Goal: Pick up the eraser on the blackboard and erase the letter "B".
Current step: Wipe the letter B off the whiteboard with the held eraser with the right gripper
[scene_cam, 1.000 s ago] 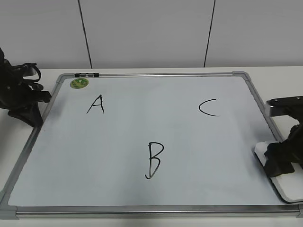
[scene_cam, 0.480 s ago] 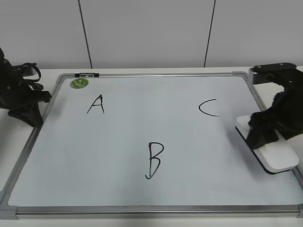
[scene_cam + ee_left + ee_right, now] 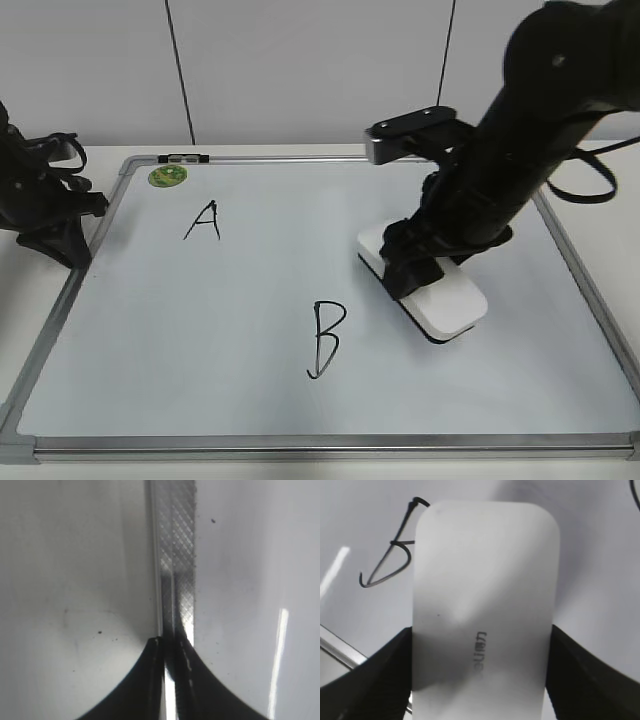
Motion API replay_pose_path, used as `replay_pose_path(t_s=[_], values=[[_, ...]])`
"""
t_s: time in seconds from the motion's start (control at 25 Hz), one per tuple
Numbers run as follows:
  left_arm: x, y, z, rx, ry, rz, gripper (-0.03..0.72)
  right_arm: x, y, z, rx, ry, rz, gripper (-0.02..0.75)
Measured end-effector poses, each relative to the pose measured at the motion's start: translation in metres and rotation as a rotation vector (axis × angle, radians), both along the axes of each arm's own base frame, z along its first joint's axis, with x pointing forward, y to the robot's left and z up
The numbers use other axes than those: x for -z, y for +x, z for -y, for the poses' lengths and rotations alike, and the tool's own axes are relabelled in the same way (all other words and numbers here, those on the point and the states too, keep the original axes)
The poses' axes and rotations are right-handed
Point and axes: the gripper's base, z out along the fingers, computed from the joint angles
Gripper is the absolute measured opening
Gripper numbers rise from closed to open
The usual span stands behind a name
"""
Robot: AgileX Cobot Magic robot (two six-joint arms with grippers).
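Note:
My right gripper (image 3: pixel 415 265) is shut on the eraser (image 3: pixel 450 300), a flat white block with a dark underside. It holds the eraser low over the blackboard (image 3: pixel 200 340), just right of the letter "B" (image 3: pixel 326 340). The eraser does not touch the surface. In the right wrist view the eraser (image 3: pixel 485 580) sits between the jaws (image 3: pixel 481 670), and part of the "B" (image 3: pixel 390 565) shows to its left. My left gripper (image 3: pixel 172 645) is shut and empty over the board's left frame rail (image 3: pixel 175 555). It also shows in the exterior view (image 3: pixel 55 225).
A black "A" (image 3: pixel 203 221) is at the board's upper left, with a round green magnet (image 3: pixel 167 176) and a black clip (image 3: pixel 183 158) near the top rail. The right arm hides the "C". The board's lower frame (image 3: pixel 340 652) shows in the right wrist view.
My right arm has lifted the eraser from the board's lower right edge and carried it left and inward, to just right of the "B". The left arm has not moved.

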Motion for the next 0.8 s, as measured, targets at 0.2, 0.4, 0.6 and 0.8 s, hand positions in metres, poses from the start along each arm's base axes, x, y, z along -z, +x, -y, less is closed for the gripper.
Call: replay_pose_path(t_s=[0.2, 0.4, 0.6, 0.8], values=[[0.000, 0.000, 0.000, 0.000, -0.004, -0.002, 0.038, 0.021, 0.017, -0.034, -0.078, -0.031, -0.017, 0.550], [0.000, 0.000, 0.000, -0.003, -0.007, -0.001, 0.039, 0.045, 0.035, -0.050, -0.130, -0.082, -0.026, 0.550], [0.000, 0.000, 0.000, -0.003, -0.007, -0.001, 0.039, 0.062, 0.046, -0.055, -0.145, -0.112, -0.036, 0.550], [0.000, 0.000, 0.000, -0.002, -0.008, -0.001, 0.040, 0.072, 0.051, -0.056, -0.160, -0.134, -0.029, 0.550]])
